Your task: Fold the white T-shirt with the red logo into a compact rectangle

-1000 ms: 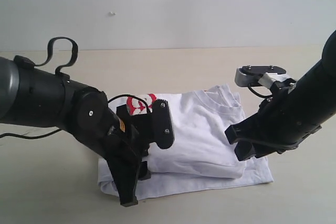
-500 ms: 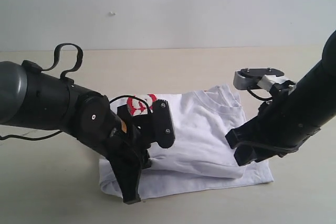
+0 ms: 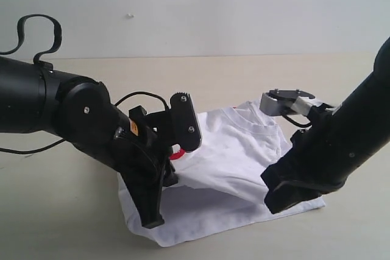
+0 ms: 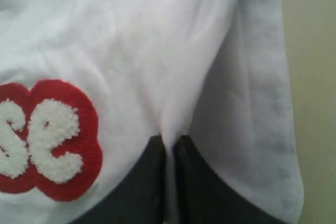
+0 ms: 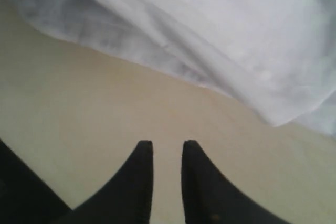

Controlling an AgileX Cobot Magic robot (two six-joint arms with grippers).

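Two layers of the white T-shirt (image 3: 239, 150) gape apart, red logo (image 4: 47, 140) peeking.

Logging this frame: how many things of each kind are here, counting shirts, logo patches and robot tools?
White T-shirt: 1
Red logo patch: 1
Tools: 2 (left tool, right tool)
Total: 4

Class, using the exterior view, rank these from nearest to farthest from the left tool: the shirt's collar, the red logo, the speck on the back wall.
1. red logo, right beside the left tool.
2. collar, across the white T-shirt, to the right.
3. speck, high on the back wall.
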